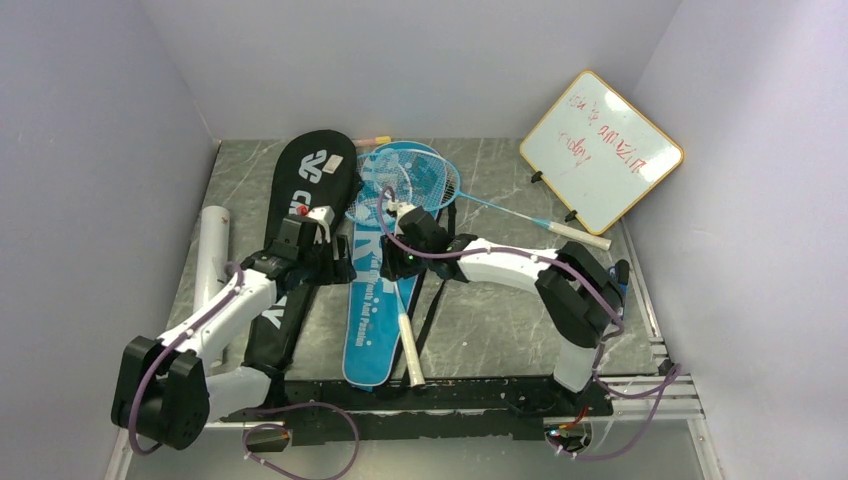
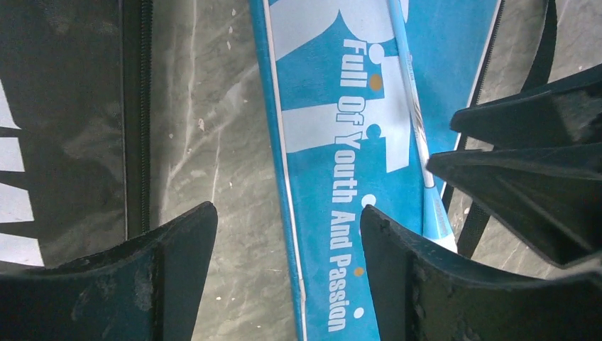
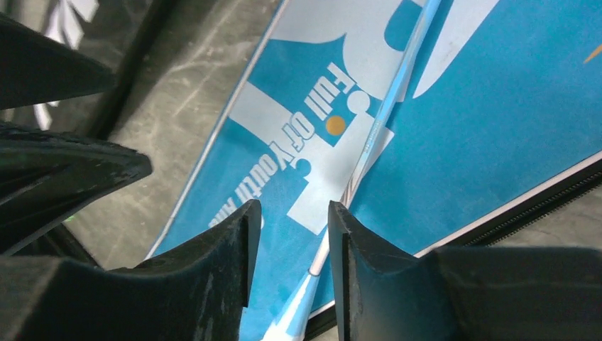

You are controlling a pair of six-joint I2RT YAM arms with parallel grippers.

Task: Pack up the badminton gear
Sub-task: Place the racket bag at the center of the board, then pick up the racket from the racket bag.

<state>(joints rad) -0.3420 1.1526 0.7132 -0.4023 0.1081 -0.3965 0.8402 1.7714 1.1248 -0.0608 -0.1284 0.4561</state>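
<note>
Tube (image 1: pixel 212 245) lies along the bench's (image 1: pixel 500 320) left edge. Just right of it is the black bag (image 1: pixel 318 160), head toward the far edge, with the left arm stretched over its middle. The left gripper (image 2: pixel 287 208) hangs low with its jaws spread wide and nothing between them. One finger (image 2: pixel 177 270) sits over bare bench just beside the black bag, the other (image 2: pixel 405 284) over the blue bag (image 1: pixel 372 340). That blue bag runs down mid-bench, head at the far edge, narrow end by the near edge. A racket (image 1: pixel 409 350) lies along it, grip toward the near edge. The right gripper (image 3: pixel 292 206) straddles that racket's shaft (image 3: pixel 376 121), jaws roughly half apart. The shaft runs right by one finger with space only on the other side, so there's no grip on it. The other racket (image 1: pixel 500 208) has its head across the blue bag's head and its grip pointing at the far right corner, where the whiteboard (image 1: pixel 600 150) leans
</note>
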